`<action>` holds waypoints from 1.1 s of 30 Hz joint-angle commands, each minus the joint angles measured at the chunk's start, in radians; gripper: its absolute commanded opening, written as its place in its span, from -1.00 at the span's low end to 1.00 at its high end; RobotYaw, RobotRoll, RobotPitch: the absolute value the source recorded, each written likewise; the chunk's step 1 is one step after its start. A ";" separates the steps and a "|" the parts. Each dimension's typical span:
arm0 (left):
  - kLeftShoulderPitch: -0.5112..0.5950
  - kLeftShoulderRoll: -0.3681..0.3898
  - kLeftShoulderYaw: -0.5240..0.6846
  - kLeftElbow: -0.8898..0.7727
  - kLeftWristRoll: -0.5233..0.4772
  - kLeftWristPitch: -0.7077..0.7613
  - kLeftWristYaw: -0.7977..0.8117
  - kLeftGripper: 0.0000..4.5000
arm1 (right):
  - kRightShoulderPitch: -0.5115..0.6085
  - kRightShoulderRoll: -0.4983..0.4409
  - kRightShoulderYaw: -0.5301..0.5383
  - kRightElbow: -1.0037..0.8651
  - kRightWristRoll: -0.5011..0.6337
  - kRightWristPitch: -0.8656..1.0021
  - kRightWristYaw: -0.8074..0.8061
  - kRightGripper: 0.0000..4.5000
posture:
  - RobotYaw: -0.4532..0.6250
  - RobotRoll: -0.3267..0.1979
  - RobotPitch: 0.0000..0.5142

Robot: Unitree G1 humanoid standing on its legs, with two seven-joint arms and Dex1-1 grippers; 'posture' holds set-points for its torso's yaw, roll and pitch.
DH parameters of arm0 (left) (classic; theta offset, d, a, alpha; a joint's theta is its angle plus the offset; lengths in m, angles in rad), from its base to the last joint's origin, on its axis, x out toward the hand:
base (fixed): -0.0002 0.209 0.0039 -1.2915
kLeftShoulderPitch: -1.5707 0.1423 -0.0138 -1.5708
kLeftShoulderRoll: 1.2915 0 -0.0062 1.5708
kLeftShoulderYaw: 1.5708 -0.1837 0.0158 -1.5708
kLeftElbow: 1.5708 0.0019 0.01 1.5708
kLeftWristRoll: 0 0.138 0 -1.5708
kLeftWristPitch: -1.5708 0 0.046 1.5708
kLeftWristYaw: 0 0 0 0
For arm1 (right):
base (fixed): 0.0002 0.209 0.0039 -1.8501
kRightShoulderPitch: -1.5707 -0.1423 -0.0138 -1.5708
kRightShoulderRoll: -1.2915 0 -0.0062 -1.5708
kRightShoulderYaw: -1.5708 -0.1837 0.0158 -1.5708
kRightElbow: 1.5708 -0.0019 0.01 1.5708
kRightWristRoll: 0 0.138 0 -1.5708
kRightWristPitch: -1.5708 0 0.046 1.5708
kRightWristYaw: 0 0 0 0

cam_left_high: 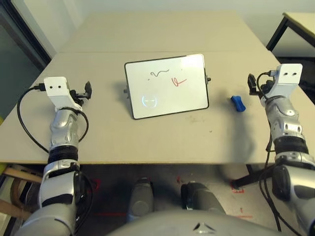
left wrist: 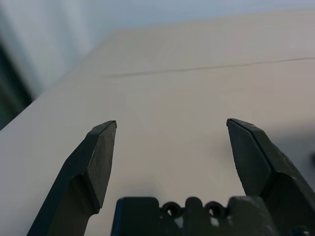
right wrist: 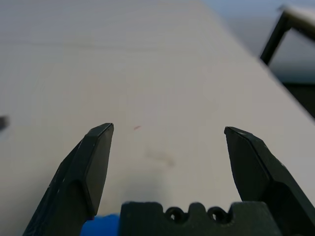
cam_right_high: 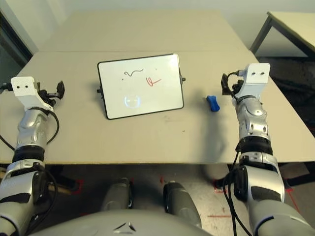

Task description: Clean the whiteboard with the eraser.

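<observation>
Head view: the whiteboard [cam_left_high: 166, 86] stands on the surface [cam_left_high: 147, 137] midway between both jaws; the eraser [cam_left_high: 237, 103] sits just inboard of the right jaws.

Left wrist: jaws spread wide, empty.

Right wrist: jaws spread wide, eraser [right wrist: 98, 227] beneath their base.

A beige table [cam_left_high: 162, 137] — a second, black-legged table [cam_left_high: 295, 22] beyond its corner.
</observation>
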 commanded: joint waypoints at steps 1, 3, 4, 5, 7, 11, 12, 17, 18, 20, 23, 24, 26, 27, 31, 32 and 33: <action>0.005 0.044 -0.011 -0.044 -0.062 0.058 -0.175 1.00 | 0.026 -0.035 0.076 -0.132 0.018 0.284 0.062 0.99 | 0.25 0.25 -0.79; 0.020 0.074 -0.007 -0.088 -0.107 0.108 -0.280 1.00 | 0.020 -0.043 0.089 -0.181 0.032 0.366 0.089 0.99 | 0.26 0.25 -0.80; 0.028 0.093 -0.005 -0.113 -0.130 0.140 -0.332 1.00 | 0.011 -0.046 0.091 -0.195 0.036 0.414 0.092 0.99 | 0.27 0.25 -0.80; 0.035 0.108 -0.002 -0.134 -0.149 0.169 -0.373 1.00 | 0.003 -0.046 0.091 -0.205 0.040 0.453 0.093 0.99 | 0.28 0.25 -0.81; 0.054 0.140 -0.005 -0.184 -0.183 0.231 -0.453 1.00 | -0.009 -0.049 0.098 -0.221 0.041 0.496 0.103 0.99 | 0.28 0.25 -0.81; 0.119 0.237 -0.036 -0.331 -0.268 0.404 -0.664 1.00 | -0.029 -0.064 0.126 -0.236 0.027 0.561 0.119 0.99 | 0.30 0.25 -0.82; 0.135 0.261 -0.041 -0.363 -0.290 0.451 -0.707 1.00 | -0.031 -0.067 0.133 -0.241 0.026 0.576 0.123 0.99 | 0.30 0.25 -0.82; 0.199 0.356 -0.065 -0.512 -0.380 0.650 -0.858 1.00 | -0.037 -0.082 0.158 -0.209 0.010 0.584 0.140 0.99 | 0.31 0.25 -0.83; 0.201 0.362 -0.069 -0.525 -0.385 0.667 -0.872 1.00 | -0.039 -0.082 0.158 -0.199 0.012 0.588 0.144 0.99 | 0.31 0.25 -0.83; 0.201 0.360 -0.086 -0.542 -0.378 0.675 -0.887 1.00 | -0.043 -0.079 0.160 -0.177 0.013 0.591 0.151 0.99 | 0.31 0.25 -0.83; 0.195 0.351 -0.116 -0.546 -0.367 0.670 -0.912 1.00 | -0.048 -0.072 0.168 -0.128 0.010 0.590 0.163 0.99 | 0.31 0.25 -0.84; 0.188 0.348 -0.125 -0.546 -0.364 0.666 -0.916 1.00 | -0.049 -0.070 0.171 -0.100 0.004 0.579 0.164 0.99 | 0.31 0.25 -0.84; 0.163 0.340 -0.142 -0.541 -0.367 0.666 -0.924 1.00 | -0.057 -0.067 0.179 -0.043 -0.014 0.553 0.161 0.99 | 0.32 0.25 -0.84; 0.154 0.340 -0.148 -0.538 -0.368 0.670 -0.928 1.00 | -0.061 -0.064 0.181 -0.026 -0.020 0.544 0.162 0.99 | 0.32 0.25 -0.84; 0.132 0.340 -0.168 -0.533 -0.359 0.658 -0.952 1.00 | -0.075 -0.057 0.175 0.000 -0.027 0.540 0.165 0.99 | 0.32 0.25 -0.84; 0.127 0.338 -0.171 -0.531 -0.358 0.651 -0.960 1.00 | -0.074 -0.058 0.176 0.002 -0.030 0.537 0.164 0.99 | 0.32 0.25 -0.84; 0.124 0.337 -0.173 -0.529 -0.358 0.644 -0.968 1.00 | -0.073 -0.059 0.176 0.000 -0.032 0.537 0.164 0.82 | 0.32 0.25 -0.84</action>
